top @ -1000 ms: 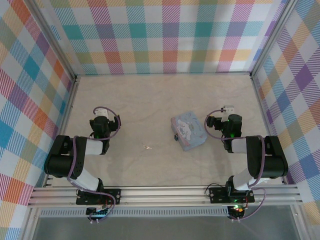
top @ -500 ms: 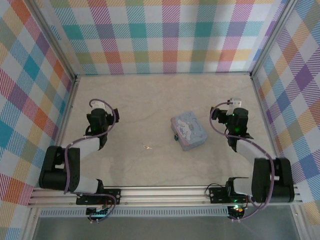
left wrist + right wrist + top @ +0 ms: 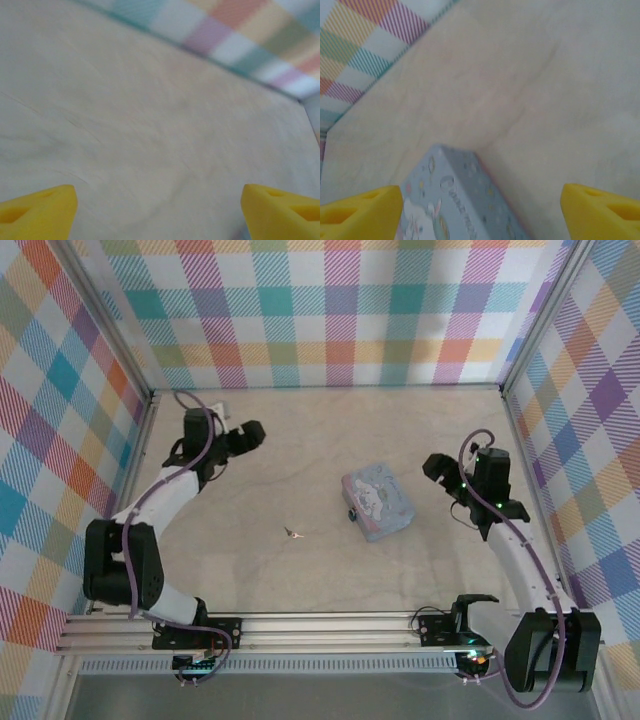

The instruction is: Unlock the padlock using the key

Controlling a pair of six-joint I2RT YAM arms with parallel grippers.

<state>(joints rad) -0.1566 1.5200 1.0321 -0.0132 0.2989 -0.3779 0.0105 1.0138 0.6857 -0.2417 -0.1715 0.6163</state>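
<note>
The tiny dark padlock (image 3: 352, 513) hangs at the near-left edge of the pale blue cartoon-printed box (image 3: 378, 502) in the middle of the table. The thin pale key (image 3: 294, 533) lies flat on the table, left of the box and apart from it. My left gripper (image 3: 250, 433) hovers at the far left, pointing right, open with nothing between its yellow fingertips (image 3: 40, 210). My right gripper (image 3: 436, 467) is just right of the box, open. In the right wrist view the box (image 3: 455, 200) lies below and between the spread yellow fingertips (image 3: 600, 210), untouched.
Checked fabric walls (image 3: 340, 310) close in the table on three sides, with metal posts at the corners. An aluminium rail (image 3: 330, 630) runs along the near edge by the arm bases. The cloth table cover (image 3: 300, 460) has slight creases.
Both arms have unfolded and stretched away from their bases. The left gripper has gone to the far left and turned right; the right one has risen beside the box. Box, padlock and key are unmoved.
</note>
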